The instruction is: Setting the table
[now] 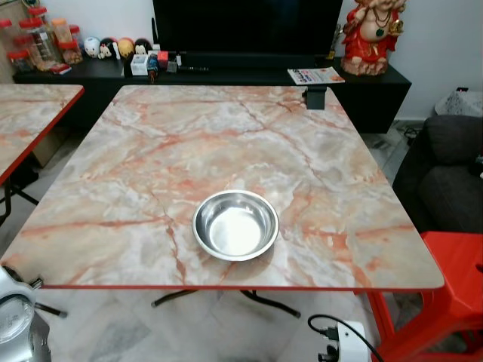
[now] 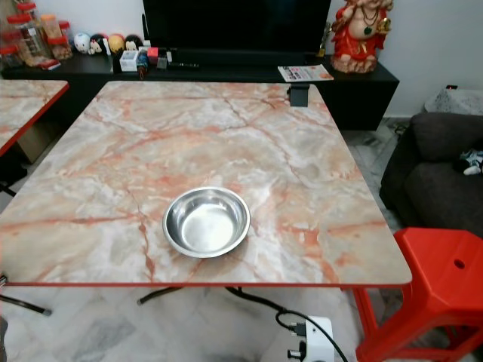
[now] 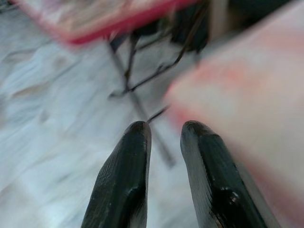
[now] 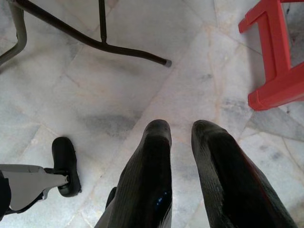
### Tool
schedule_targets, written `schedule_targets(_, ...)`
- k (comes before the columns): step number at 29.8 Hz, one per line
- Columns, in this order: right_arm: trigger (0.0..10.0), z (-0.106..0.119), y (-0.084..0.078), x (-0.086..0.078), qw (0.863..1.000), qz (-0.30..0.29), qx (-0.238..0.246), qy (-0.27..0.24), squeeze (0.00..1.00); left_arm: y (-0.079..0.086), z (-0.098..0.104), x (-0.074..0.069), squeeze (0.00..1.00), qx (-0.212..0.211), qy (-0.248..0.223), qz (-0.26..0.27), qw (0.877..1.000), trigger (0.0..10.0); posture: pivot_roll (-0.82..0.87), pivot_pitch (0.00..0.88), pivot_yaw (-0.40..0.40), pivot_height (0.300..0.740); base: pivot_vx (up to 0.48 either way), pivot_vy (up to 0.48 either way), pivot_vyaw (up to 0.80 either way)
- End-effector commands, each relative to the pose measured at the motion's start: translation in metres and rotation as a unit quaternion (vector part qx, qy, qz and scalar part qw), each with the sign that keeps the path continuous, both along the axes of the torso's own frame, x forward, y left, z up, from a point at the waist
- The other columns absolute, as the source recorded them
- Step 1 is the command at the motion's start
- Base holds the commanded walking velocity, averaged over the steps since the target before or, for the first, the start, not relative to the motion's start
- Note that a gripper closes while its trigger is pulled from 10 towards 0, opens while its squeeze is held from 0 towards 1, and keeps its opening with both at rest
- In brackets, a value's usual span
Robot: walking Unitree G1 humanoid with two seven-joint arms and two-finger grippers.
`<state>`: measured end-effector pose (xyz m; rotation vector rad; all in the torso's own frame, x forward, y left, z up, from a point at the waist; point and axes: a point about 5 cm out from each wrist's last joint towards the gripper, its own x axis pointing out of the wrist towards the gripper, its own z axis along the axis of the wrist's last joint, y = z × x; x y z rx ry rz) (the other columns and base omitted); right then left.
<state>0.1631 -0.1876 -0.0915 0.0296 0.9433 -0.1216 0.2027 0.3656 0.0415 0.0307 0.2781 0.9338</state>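
bowl point(image 1: 235, 225) alone on table point(image 1: 189, 143), stool point(image 2: 441, 290) beside

**Polished steel on glossy marble print**

The bowl point(image 1: 235, 225) is shiny bare metal, mirror-smooth inside. The table point(image 1: 151, 151) top is a smooth, glossy marble-pattern laminate edged in red. At four o'clock, the stool point(image 1: 453, 294) is glossy red plastic. The floor point(image 4: 118, 95) is smooth, pale, marble-look tile.

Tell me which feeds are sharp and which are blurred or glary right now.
Left and right eye views: sharp, evenly lit; soft glare inside the round steel bowl on the marble-patterned table. Left wrist view: heavily blurred beyond the left gripper. Right wrist view: crisp, the pale tiled floor and red plastic stool clear past the right gripper.
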Motion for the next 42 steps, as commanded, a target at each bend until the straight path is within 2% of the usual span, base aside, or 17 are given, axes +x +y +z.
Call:
schedule_targets(1,10.0,0.000,0.000,0.001,1.000,-0.010,0.002,-0.004,0.00,0.001,-0.012,-0.010,0.00,0.011,0.034,0.009,0.999,10.0,0.03,0.000,0.000,0.740,0.000,0.000,0.00)
schedule_targets(6,10.0,0.000,0.000,0.000,1.000,-0.013,0.003,-0.003,0.00,-0.009,-0.040,-0.026,0.00,-0.005,0.100,0.008,0.995,10.0,0.03,0.000,0.001,0.740,0.000,0.000,0.00)
schedule_targets(8,10.0,0.000,0.000,-0.001,1.000,-0.013,0.003,-0.001,0.00,-0.018,-0.053,-0.030,0.00,-0.030,0.123,0.001,0.992,10.0,0.03,0.000,0.002,0.740,0.000,0.000,0.00)
schedule_targets(10,10.0,0.000,0.000,-0.001,1.000,-0.015,0.003,-0.001,0.00,-0.030,-0.066,-0.029,0.00,-0.070,0.144,-0.031,0.987,10.0,0.03,0.000,-0.001,0.740,0.000,0.000,0.00)
schedule_targets(12,10.0,-0.001,0.000,-0.002,1.000,-0.015,0.003,0.000,0.00,-0.047,-0.080,-0.027,0.00,-0.119,0.164,-0.077,0.976,10.0,0.03,0.000,-0.002,0.740,0.000,0.000,0.00)
schedule_targets(16,10.0,-0.001,0.000,-0.002,1.000,-0.015,0.003,0.000,0.00,-0.052,-0.083,-0.026,0.00,-0.131,0.170,-0.090,0.973,10.0,0.03,0.000,-0.002,0.740,0.000,0.000,0.00)
schedule_targets(19,10.0,-0.001,-0.001,-0.002,1.000,-0.017,0.003,0.001,0.00,-0.098,-0.106,-0.023,0.00,-0.206,0.213,-0.198,0.934,10.0,0.02,0.000,-0.004,0.740,0.000,0.000,0.00)
schedule_targets(20,10.0,-0.001,-0.001,-0.002,1.000,-0.017,0.003,0.001,0.00,-0.098,-0.106,-0.023,0.00,-0.206,0.213,-0.198,0.934,10.0,0.02,0.000,-0.004,0.740,0.000,0.000,0.00)
schedule_targets(22,10.0,-0.001,-0.001,-0.002,1.000,-0.018,0.002,0.001,0.00,-0.118,-0.111,-0.019,0.00,-0.226,0.225,-0.245,0.916,10.0,0.02,0.000,-0.005,0.740,0.000,0.000,0.00)
schedule_targets(23,10.0,-0.001,-0.001,-0.002,1.000,-0.018,0.002,0.001,0.00,-0.118,-0.111,-0.019,0.00,-0.226,0.225,-0.245,0.916,10.0,0.02,0.000,-0.005,0.740,0.000,0.000,0.00)
schedule_targets(25,10.0,0.000,-0.001,-0.001,1.000,-0.021,0.002,0.000,0.00,-0.134,-0.115,-0.015,0.00,-0.228,0.242,-0.285,0.899,10.0,0.01,0.000,-0.004,0.740,0.000,0.000,0.00)
schedule_targets(27,10.0,0.000,-0.001,-0.001,1.000,-0.023,0.003,-0.001,0.00,-0.142,-0.117,-0.015,0.00,-0.232,0.252,-0.301,0.890,10.0,0.01,0.000,-0.001,0.740,0.000,0.000,0.00)
schedule_targets(30,10.0,0.000,-0.001,-0.001,1.000,-0.026,0.003,-0.002,0.00,-0.150,-0.119,-0.015,0.00,-0.237,0.263,-0.314,0.881,10.0,0.00,0.000,0.001,0.740,0.000,0.000,0.00)
schedule_targets(34,10.0,0.000,-0.001,-0.001,1.000,-0.027,0.003,-0.002,0.00,-0.153,-0.118,-0.013,0.00,-0.249,0.257,-0.308,0.881,10.0,0.00,0.000,0.004,0.740,0.000,0.180,0.00)
schedule_targets(42,10.0,-0.001,-0.001,-0.003,1.000,-0.030,0.000,0.001,0.00,-0.154,-0.118,-0.011,0.00,-0.245,0.262,-0.317,0.878,10.0,0.00,0.000,0.011,0.740,0.000,0.414,0.05)
